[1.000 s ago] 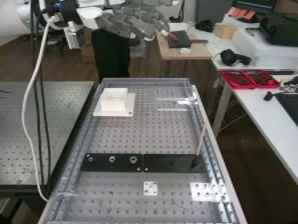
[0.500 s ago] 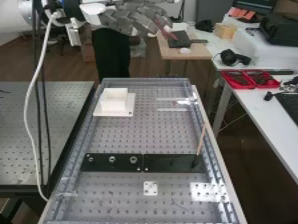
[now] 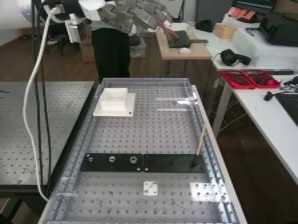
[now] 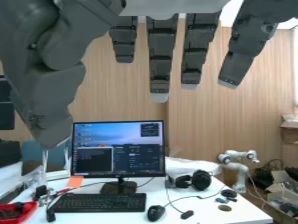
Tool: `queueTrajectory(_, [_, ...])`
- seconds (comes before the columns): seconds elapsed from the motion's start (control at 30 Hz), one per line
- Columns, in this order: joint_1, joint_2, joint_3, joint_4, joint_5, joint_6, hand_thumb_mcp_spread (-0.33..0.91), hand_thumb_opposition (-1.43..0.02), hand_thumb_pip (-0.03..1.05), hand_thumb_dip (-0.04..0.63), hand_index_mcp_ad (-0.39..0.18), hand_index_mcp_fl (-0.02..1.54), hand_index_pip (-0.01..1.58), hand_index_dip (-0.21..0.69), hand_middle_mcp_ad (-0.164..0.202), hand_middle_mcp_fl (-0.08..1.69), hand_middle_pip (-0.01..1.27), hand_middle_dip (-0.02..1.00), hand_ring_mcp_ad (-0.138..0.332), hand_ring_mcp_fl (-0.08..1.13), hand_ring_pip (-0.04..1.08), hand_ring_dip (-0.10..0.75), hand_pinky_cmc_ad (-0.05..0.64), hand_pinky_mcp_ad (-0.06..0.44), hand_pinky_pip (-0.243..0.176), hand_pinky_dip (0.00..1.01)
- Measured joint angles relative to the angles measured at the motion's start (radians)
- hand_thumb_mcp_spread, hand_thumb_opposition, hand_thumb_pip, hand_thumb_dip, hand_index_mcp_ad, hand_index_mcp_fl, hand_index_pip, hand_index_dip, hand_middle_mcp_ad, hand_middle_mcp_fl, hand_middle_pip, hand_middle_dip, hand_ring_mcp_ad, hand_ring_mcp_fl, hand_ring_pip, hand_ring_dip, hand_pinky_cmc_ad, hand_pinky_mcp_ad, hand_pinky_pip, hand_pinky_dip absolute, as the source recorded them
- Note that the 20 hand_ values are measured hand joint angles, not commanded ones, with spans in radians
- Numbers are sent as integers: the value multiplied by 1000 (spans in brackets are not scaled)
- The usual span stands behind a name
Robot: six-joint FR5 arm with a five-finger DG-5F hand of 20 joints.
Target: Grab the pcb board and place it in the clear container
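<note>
Over a wooden floor (image 3: pixel 56 65), the perforated bench (image 3: pixel 146 135) carries black plates (image 3: pixel 166 167), their long axis crosswise. The raised hand (image 3: pixel 130 16) is spread wide, its fingers straight.

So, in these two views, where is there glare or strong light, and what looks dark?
High view: bright patches near the right edge of the bench, probably glare; the black plates look darkest there. Wrist view: nearly white at the top right, the monitor glowing, the robot hand dark grey against the paler wall.
</note>
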Motion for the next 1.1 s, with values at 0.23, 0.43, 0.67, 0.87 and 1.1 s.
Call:
queueTrajectory(0.23, [1, 4, 6, -6, -1, -10, 290, -730, 506, 188, -108, 56, 89, 126, 63, 288, 145, 714, 122, 162, 169, 489, 393, 328, -93, 602])
queueTrajectory(0.43, [-3, -3, 14, -23, -14, 2, 290, -730, 499, 188, -113, 56, 89, 126, 63, 288, 147, 709, 122, 164, 152, 489, 393, 328, -93, 600])
queueTrajectory(0.67, [-13, -8, 23, -37, -36, 0, 290, -730, 469, 173, -108, 93, 89, 140, 66, 290, 141, 696, 127, 164, 113, 489, 396, 328, -93, 600])
queueTrajectory(0.87, [-22, -18, 46, -74, -60, -4, 286, -726, 445, 157, -101, 208, 87, 180, 65, 248, 127, 641, 140, 162, 99, 471, 398, 330, -94, 604])
queueTrajectory(1.1, [-37, -20, 50, -71, -82, -6, 284, -712, 431, 141, -82, 290, 84, 211, 75, 215, 131, 581, 152, 150, 101, 443, 417, 351, -65, 632])
